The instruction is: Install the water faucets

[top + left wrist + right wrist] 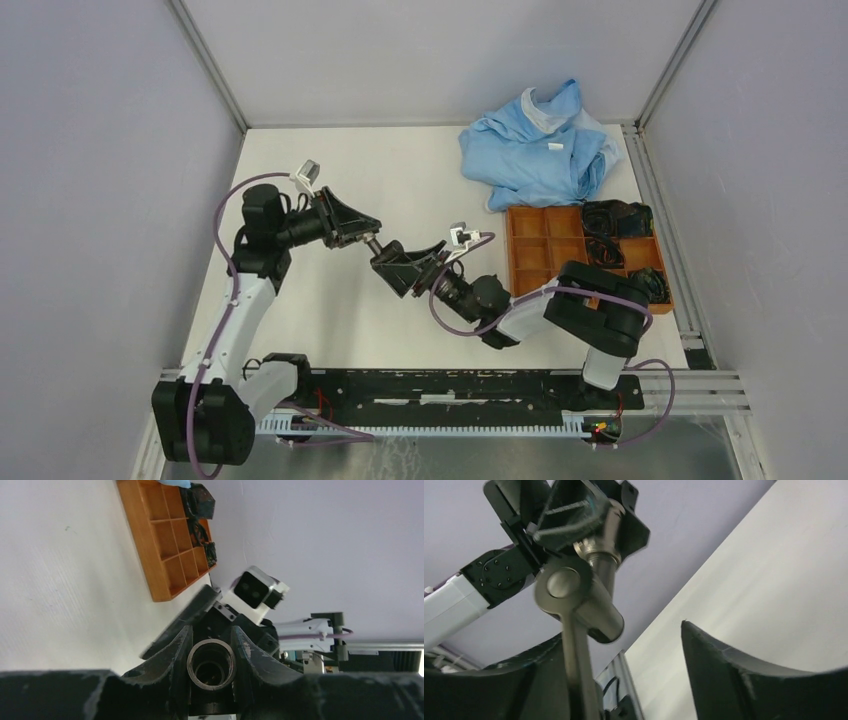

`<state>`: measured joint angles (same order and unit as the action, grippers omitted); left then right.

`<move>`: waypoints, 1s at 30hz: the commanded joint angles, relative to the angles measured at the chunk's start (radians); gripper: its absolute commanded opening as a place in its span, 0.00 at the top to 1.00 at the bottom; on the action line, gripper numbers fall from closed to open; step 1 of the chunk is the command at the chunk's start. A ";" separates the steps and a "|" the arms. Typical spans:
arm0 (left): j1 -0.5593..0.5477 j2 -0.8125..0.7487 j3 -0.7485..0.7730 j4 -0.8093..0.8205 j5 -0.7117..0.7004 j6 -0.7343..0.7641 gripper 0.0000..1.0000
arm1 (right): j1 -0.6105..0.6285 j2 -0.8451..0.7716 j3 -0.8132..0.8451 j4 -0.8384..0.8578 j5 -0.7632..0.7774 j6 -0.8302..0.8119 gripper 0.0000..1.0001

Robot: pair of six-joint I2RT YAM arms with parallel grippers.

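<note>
A water faucet (pixel 375 243), dark grey metal, hangs in the air between my two grippers at mid table. My left gripper (pixel 352 226) is shut on its threaded end, which the left wrist view shows as an open ring (pixel 211 662) clamped between both fingers. In the right wrist view the faucet body (pixel 584 600) with its thin lever (pixel 576 670) hangs from the left gripper (pixel 574 515). My right gripper (pixel 620 630) is open. The lever lies beside its left finger (pixel 499 680), and its right finger (pixel 734 670) stands well apart from the faucet.
An orange compartment tray (pixel 527 222) sits at the right, with black parts (pixel 615 220) in its far compartments. A crumpled blue cloth (pixel 535 150) lies behind it. A black rail (pixel 450 385) runs along the near edge between the arm bases.
</note>
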<state>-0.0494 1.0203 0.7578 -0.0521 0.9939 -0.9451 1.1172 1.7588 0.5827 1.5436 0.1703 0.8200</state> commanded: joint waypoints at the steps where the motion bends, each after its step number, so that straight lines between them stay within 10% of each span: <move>1: -0.010 -0.062 0.015 0.058 0.069 -0.053 0.98 | -0.010 0.035 -0.026 0.413 -0.037 0.143 0.19; 10: 0.002 -0.018 0.135 -0.184 0.024 0.082 0.98 | -0.011 -0.263 -0.299 0.208 -0.059 -0.196 0.02; 14: 0.008 -0.009 0.165 -0.253 -0.025 0.113 0.98 | 0.023 -0.513 -0.276 -0.386 -0.073 -0.570 0.02; 19: 0.013 0.024 0.161 -0.307 -0.051 0.119 0.98 | 0.253 -0.588 -0.080 -1.003 0.379 -1.275 0.02; 25: 0.014 0.062 0.136 -0.275 -0.055 0.088 0.98 | 0.405 -0.488 -0.021 -0.844 0.718 -1.865 0.02; 30: 0.014 0.093 0.143 -0.333 -0.018 0.128 0.98 | 0.414 -0.314 -0.076 -0.274 0.682 -2.454 0.02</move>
<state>-0.0406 1.0992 0.8825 -0.3584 0.9195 -0.8528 1.5249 1.3426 0.5167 0.8677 0.7753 -1.0428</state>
